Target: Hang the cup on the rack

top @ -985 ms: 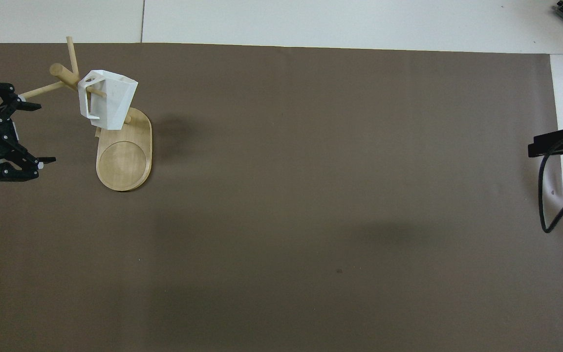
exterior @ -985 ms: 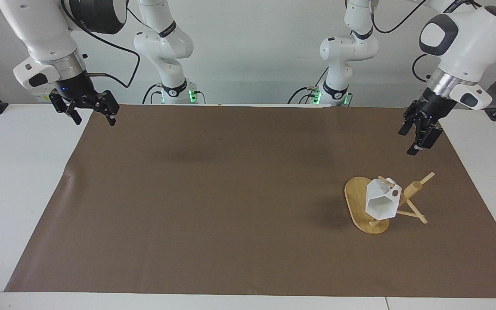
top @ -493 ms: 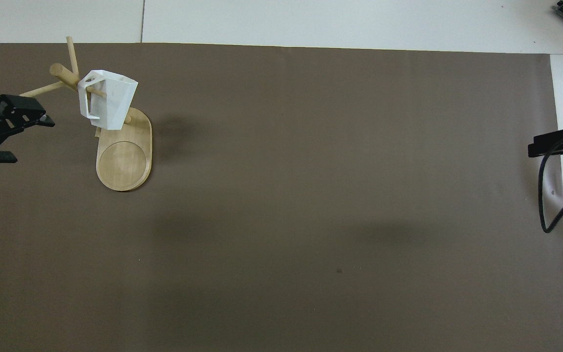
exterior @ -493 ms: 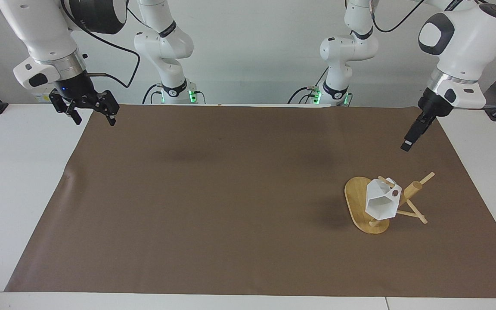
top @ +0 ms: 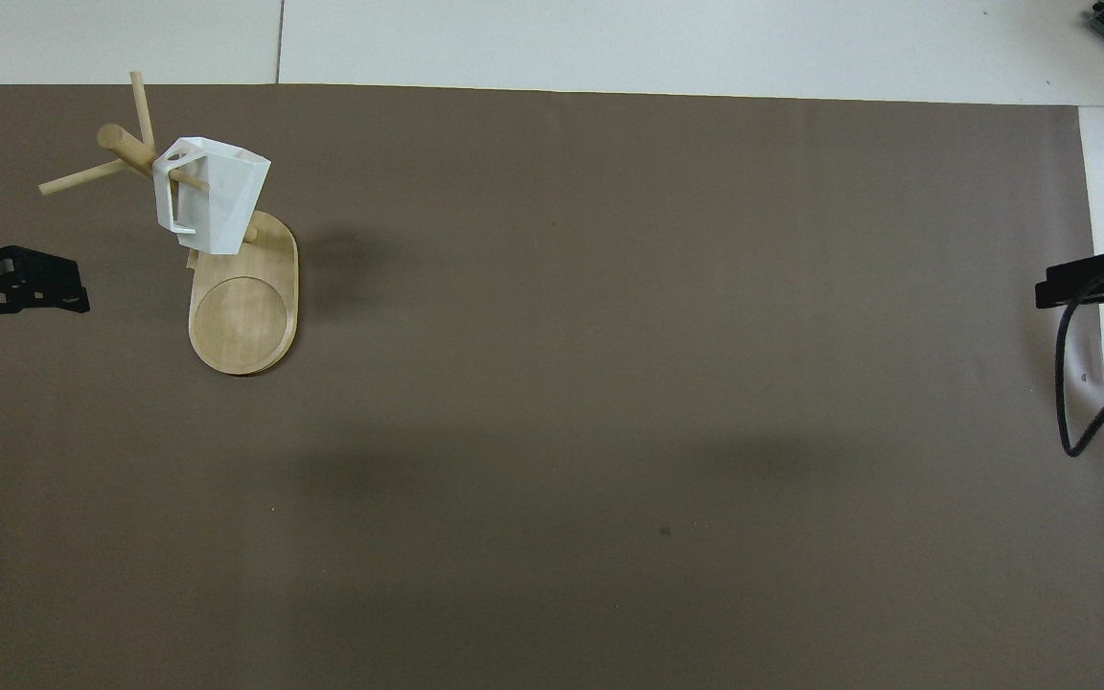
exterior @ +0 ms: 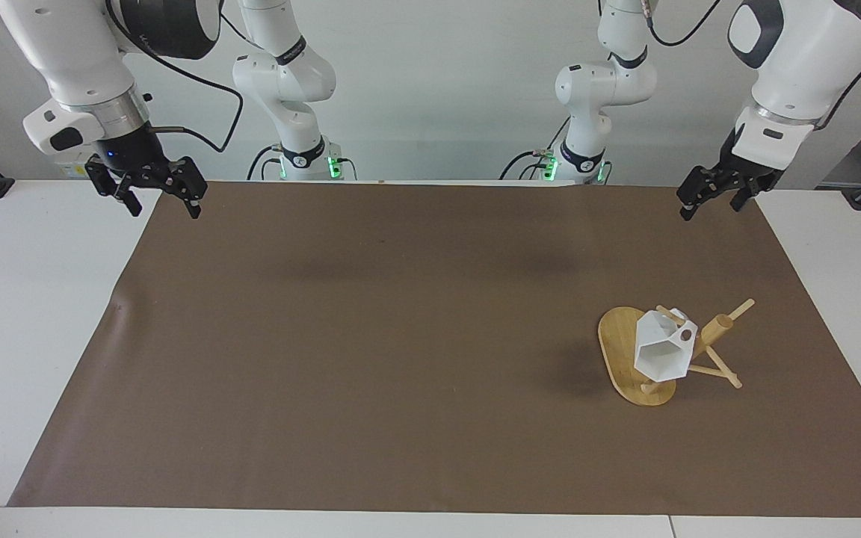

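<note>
The white faceted cup (exterior: pixel 662 353) hangs by its handle on a peg of the bamboo rack (exterior: pixel 619 350), its mouth tilted toward the camera. It also shows in the overhead view (top: pixel 215 196), over the rack's oval base (top: pixel 243 321). The rack stands toward the left arm's end of the table. My left gripper (exterior: pixel 709 205) is open and empty, up in the air over the mat's edge, well apart from the rack; its tip shows in the overhead view (top: pixel 20 295). My right gripper (exterior: pixel 163 206) is open and empty and waits over the mat's corner at the right arm's end (top: pixel 1074 287).
A brown mat (exterior: pixel 371 336) covers most of the white table (exterior: pixel 19 314). A black cable (top: pixel 1084 393) hangs by the right gripper. The two arm bases (exterior: pixel 303 161) stand at the table's edge.
My left gripper has risen and drawn back from the rack toward the robots' end, turning as it went. The cup, the rack and the right arm have not moved.
</note>
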